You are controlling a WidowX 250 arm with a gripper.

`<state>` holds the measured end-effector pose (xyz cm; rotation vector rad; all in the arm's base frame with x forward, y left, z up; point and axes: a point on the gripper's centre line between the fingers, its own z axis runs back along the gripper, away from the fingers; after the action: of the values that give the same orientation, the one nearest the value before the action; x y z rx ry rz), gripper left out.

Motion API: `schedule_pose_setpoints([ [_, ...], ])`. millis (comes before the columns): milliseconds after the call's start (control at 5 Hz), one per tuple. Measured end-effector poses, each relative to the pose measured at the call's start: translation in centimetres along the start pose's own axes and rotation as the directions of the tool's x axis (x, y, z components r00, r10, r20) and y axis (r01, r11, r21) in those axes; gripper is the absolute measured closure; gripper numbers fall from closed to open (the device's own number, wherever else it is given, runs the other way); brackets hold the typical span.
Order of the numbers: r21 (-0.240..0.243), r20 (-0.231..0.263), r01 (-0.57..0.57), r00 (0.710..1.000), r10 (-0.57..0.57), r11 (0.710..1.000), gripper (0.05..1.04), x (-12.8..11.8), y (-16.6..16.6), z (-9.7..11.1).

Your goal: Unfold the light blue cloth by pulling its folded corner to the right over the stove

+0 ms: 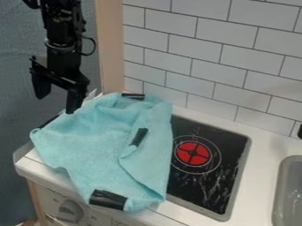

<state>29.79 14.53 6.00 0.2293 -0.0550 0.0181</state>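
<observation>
soft diffuse light, brightly lit countertop, shaded cabinet front, gently lit tile wall

The camera looks down at a slant from above the front side of the bench, facing obliquely toward the tiled wall, whose rows slope down to the right. It stands fairly near, taking in the stove top from above and part of the bench's front with its knob at lower left; the right edge of the view cuts through the sink.
</observation>
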Motion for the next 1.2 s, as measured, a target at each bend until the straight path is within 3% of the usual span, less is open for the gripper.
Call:
schedule_pose_setpoints([
  [200, -0.014, -0.031, -0.007, 0.999, 0.006, 1.000, 0.083, -0.5, -0.3, -0.8],
  [400, -0.043, -0.095, -0.114, 0.989, 0.109, 0.993, 0.083, -1.3, -1.0, -1.0],
  [600, -0.033, -0.137, -0.182, 0.975, 0.176, 0.983, 0.083, -1.9, -1.2, -1.0],
  [800, -0.055, -0.123, -0.166, 0.980, 0.158, 0.985, 0.083, -1.0, -3.5, -0.5],
  [1000, -0.076, -0.071, -0.113, 0.992, 0.107, 0.991, 0.083, 0.0, -6.4, -0.4],
  [1200, -0.050, -0.020, -0.054, 0.998, 0.053, 0.997, 0.083, 1.1, -9.7, 0.3],
])
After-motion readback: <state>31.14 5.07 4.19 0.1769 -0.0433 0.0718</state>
